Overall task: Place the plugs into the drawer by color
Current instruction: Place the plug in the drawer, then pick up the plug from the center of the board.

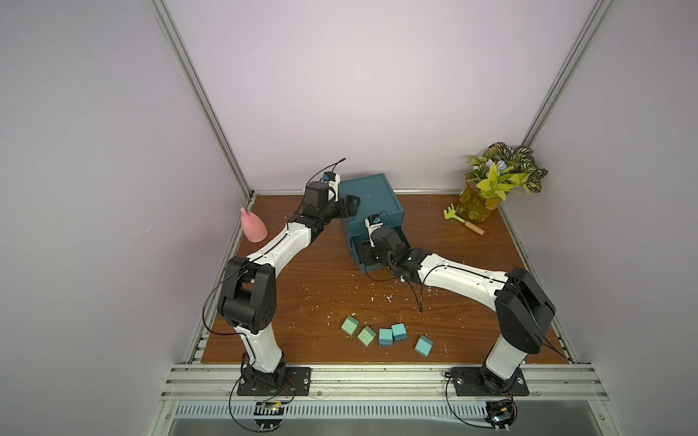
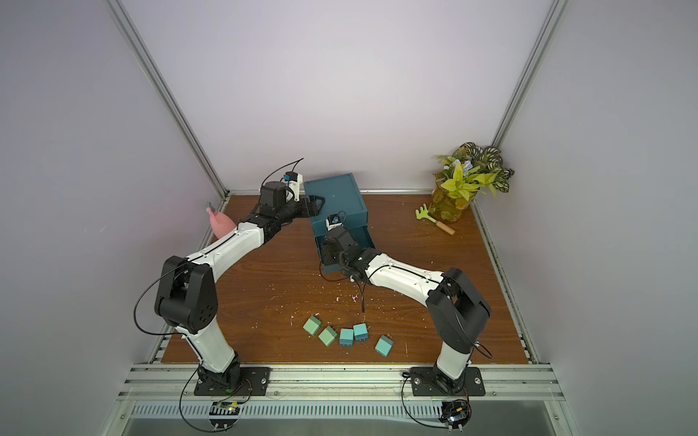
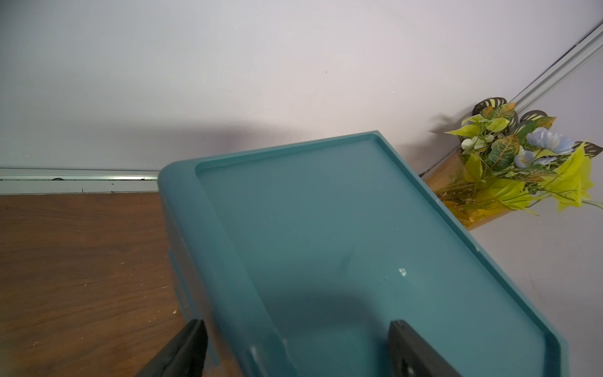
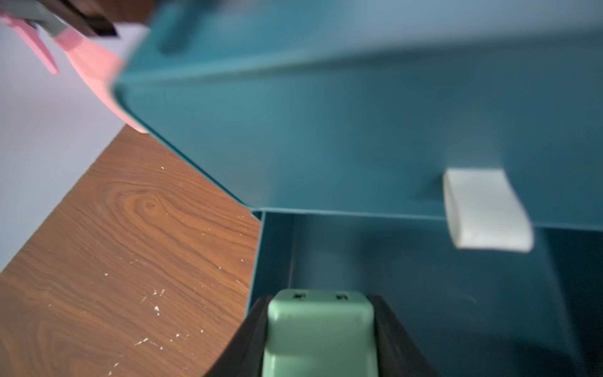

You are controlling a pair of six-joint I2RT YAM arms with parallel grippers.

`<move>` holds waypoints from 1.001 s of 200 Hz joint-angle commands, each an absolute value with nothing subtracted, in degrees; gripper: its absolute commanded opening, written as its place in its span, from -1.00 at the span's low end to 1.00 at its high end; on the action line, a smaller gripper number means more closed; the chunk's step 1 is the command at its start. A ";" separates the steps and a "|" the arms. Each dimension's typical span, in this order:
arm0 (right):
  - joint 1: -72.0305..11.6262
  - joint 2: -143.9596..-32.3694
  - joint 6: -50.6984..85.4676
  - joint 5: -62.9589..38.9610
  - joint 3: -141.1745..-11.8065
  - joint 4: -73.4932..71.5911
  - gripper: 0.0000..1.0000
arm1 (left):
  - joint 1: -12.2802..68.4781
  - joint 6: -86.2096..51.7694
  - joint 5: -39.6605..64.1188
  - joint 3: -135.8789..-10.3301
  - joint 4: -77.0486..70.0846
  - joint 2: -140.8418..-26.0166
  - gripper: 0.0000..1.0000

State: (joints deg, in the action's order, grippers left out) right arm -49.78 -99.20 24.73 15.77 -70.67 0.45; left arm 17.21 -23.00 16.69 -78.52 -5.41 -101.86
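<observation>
Right gripper (image 4: 318,300) clamped on small mint-green plastic cube plug (image 4: 319,336), over open drawer (image 4: 424,293) of dark teal plastic cabinet (image 1: 372,200). Left gripper (image 3: 297,326) jaws apart, straddling cabinet's top edge.

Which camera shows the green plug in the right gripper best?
The right wrist view: the mint green plug fills the foreground, clamped in the right gripper over the open drawer. In both top views the wrist hides it. The left wrist view faces the cabinet top, not the plug.
</observation>
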 commanded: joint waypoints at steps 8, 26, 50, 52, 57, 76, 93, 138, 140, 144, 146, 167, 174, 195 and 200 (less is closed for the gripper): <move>-49.66 -99.03 26.80 14.61 -71.89 0.84 -0.24 | 16.44 -23.30 17.01 -77.61 -3.78 -102.39 0.65; -49.66 -99.28 26.86 12.70 -71.91 0.60 -0.19 | 16.44 -23.25 17.08 -77.61 -3.78 -102.37 0.65; -49.34 -99.27 26.73 9.75 -71.76 -0.04 -0.09 | 16.46 -23.30 16.97 -77.53 -3.78 -102.17 0.65; -49.27 -99.24 26.72 9.38 -71.73 -0.12 -0.08 | 16.44 -23.34 16.97 -77.52 -3.78 -102.16 0.65; -49.12 -99.23 26.76 8.59 -71.64 -0.32 -0.06 | 16.44 -23.29 16.92 -77.52 -3.78 -102.13 0.65; -48.23 -99.29 26.85 6.19 -71.50 -0.63 0.01 | 16.44 -23.29 16.94 -77.45 -3.86 -101.87 0.65; -47.51 -99.58 26.77 4.30 -71.80 -0.31 0.07 | 16.44 -23.28 16.74 -77.42 -3.87 -101.70 0.65; -46.70 -98.51 25.37 1.51 -72.42 0.77 0.25 | 16.44 -23.02 16.48 -77.35 -3.78 -101.43 0.65; -46.70 -98.35 25.15 1.32 -72.49 0.89 0.26 | 16.44 -23.00 16.45 -77.34 -3.78 -101.43 0.65; -46.66 -98.09 24.75 0.97 -72.51 1.07 0.26 | 16.44 -22.92 16.44 -77.34 -3.78 -101.36 0.65; -46.69 -97.87 24.47 0.70 -72.51 1.17 0.26 | 16.44 -22.93 16.39 -77.34 -3.74 -101.34 0.65; -46.78 -94.12 19.40 -2.45 -71.34 0.98 0.27 | 16.26 -22.81 16.35 -77.32 -3.71 -101.32 0.65; -46.92 -92.24 17.37 -3.08 -69.98 0.46 0.26 | 16.18 -22.84 16.35 -77.33 -3.75 -101.34 0.65; -48.64 -86.33 10.52 -3.49 -64.77 -1.03 0.28 | 16.00 -22.85 16.53 -77.34 -3.78 -101.34 0.65; -49.41 -85.10 8.87 -3.35 -63.52 -1.18 0.28 | 16.00 -22.84 16.46 -77.34 -3.78 -101.34 0.65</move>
